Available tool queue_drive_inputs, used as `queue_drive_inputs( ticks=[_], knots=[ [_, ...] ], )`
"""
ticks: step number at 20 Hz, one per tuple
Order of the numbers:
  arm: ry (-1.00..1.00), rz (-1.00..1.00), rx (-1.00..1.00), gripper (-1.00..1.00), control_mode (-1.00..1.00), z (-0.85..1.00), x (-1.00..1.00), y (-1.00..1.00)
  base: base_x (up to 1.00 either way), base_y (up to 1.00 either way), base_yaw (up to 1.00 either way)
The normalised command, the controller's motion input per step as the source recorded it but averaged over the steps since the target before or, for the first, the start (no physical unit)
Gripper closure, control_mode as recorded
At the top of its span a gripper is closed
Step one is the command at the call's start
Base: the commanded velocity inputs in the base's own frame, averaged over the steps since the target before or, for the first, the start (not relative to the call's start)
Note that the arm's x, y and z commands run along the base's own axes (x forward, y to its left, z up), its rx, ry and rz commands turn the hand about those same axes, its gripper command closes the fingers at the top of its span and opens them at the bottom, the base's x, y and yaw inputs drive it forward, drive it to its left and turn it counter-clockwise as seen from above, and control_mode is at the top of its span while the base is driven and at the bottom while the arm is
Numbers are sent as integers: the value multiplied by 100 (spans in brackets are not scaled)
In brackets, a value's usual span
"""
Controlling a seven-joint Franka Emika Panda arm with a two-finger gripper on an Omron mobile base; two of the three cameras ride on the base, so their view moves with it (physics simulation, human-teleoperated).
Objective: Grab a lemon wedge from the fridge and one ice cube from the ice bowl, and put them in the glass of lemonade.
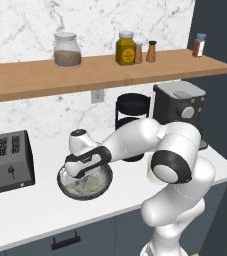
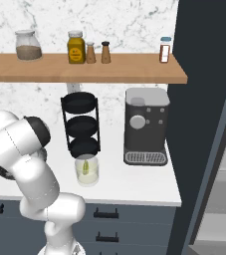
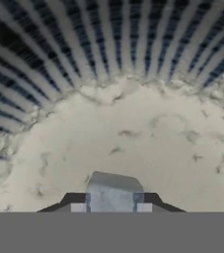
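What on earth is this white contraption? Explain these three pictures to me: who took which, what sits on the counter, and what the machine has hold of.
The white machine is a robot arm with a two-finger gripper, standing at a kitchen counter. Two pictures come from cameras riding on its base, one behind it to the left, one to the right. The third comes from a camera on the hand itself, looking down along the fingers.

On the counter you see a toaster, a shallow ice bowl, a black dish rack, a coffee machine and a glass of lemonade with a small yellow-green piece already inside. Jars and shakers stand on the wooden shelf above.

The gripper is down in the bowl. In the hand picture a pale grey ice cube sits between the two dark fingertips, which appear closed against it.
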Motion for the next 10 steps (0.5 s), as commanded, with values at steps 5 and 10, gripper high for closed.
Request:
queue_drive_inputs(
  ticks=[5,10],
  knots=[
    [3,0,0,100,-100,0,-4,0,0,0,0],
    [0,0,-5,100,-100,50,-1,2,0,0,0]
  ],
)
